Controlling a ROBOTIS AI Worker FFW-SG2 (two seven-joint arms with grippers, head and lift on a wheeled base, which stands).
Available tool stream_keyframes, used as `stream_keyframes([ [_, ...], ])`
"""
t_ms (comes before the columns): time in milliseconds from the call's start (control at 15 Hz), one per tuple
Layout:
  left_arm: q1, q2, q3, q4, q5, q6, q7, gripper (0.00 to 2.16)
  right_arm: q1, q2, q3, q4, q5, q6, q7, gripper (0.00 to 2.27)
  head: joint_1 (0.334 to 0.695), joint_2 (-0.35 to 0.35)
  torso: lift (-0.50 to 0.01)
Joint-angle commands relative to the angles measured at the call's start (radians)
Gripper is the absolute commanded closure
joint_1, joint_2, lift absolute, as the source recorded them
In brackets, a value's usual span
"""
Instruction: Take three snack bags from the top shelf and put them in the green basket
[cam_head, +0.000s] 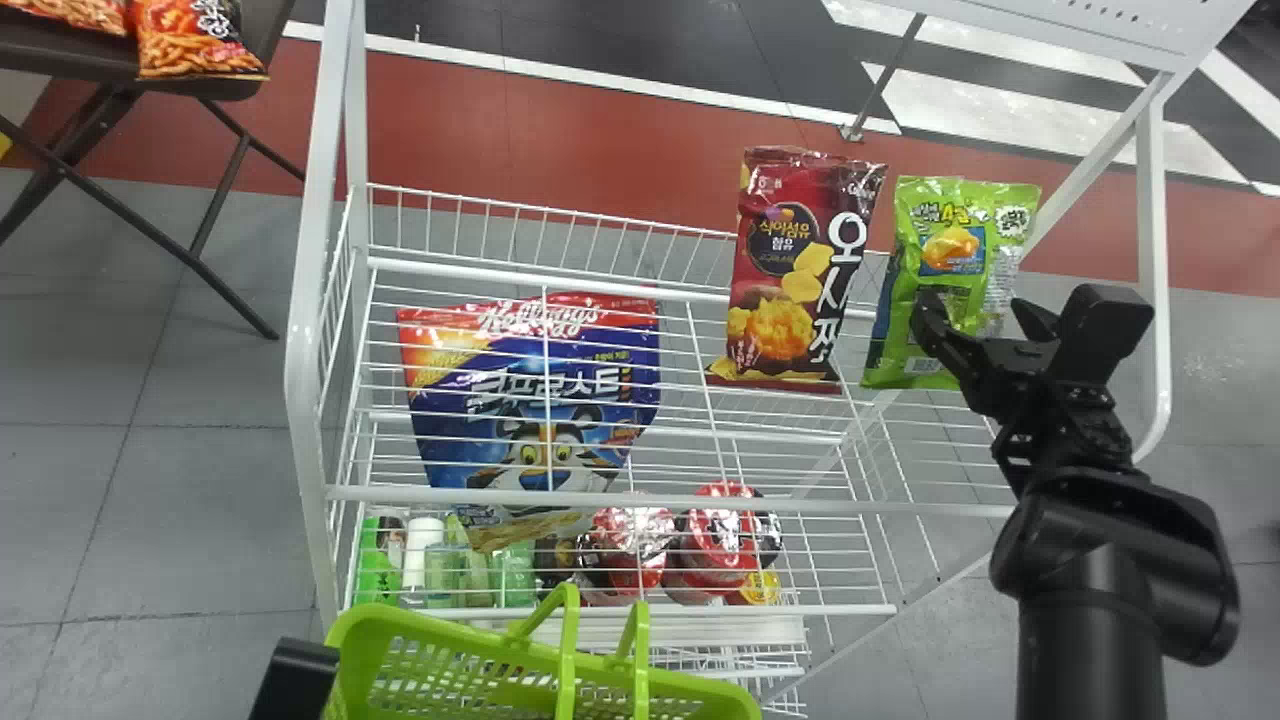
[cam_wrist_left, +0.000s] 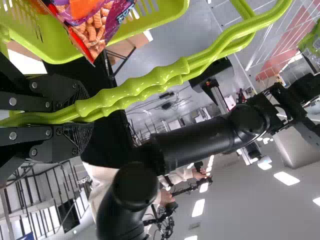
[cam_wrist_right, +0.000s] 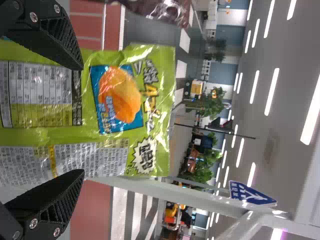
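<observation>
Head view: your right hand (cam_head: 976, 312) is spread open at the green snack bag (cam_head: 905, 350), upright at far right beside the red bag (cam_head: 790, 270); your left hand (cam_head: 292, 682) edges in near the green basket (cam_head: 352, 630).

Left wrist view: that left hand (cam_wrist_left: 82, 117) grips the basket's handles (cam_wrist_left: 142, 88), a purple snack bag (cam_wrist_left: 95, 32) aboard.

Right wrist view: parted fingers (cam_wrist_right: 55, 37), green bag between!

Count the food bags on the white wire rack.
3: a blue cereal bag on the head view's left, a maroon chip bag in the middle, a green snack bag by the right gripper. Others may be hidden.
</observation>
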Motion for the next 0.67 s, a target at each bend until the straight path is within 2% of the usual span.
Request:
stream_keyframes([
  [0, -0.004, -0.001, 0.001, 0.008, 0.002, -0.003, 0.000, 1.05, -0.012, -0.029, 0.003, 0.023, -0.014, 0.035, 0.045, 0.96, 0.695, -0.350, -0.029],
  [67, -0.007, -0.004, 0.000, 0.012, 0.000, -0.003, 0.000, 1.05, -0.009, -0.029, 0.009, 0.019, -0.011, 0.078, 0.059, 1.93, 0.695, -0.350, -0.029],
  [133, -0.007, -0.004, -0.002, 0.012, 0.000, -0.003, 0.000, 1.05, -0.006, -0.028, 0.011, 0.006, -0.014, 0.103, 0.088, 2.20, 0.695, -0.350, -0.029],
  [400, -0.007, -0.003, 0.003, 0.014, 0.002, -0.006, 0.000, 1.05, 0.033, 0.003, -0.008, -0.077, -0.057, 0.087, 0.096, 2.24, 0.695, -0.350, -0.029],
  [600, -0.007, -0.001, 0.001, 0.012, 0.002, -0.006, 0.000, 1.05, 0.033, 0.009, -0.020, -0.087, -0.057, 0.115, 0.050, 2.24, 0.695, -0.350, -0.029],
])
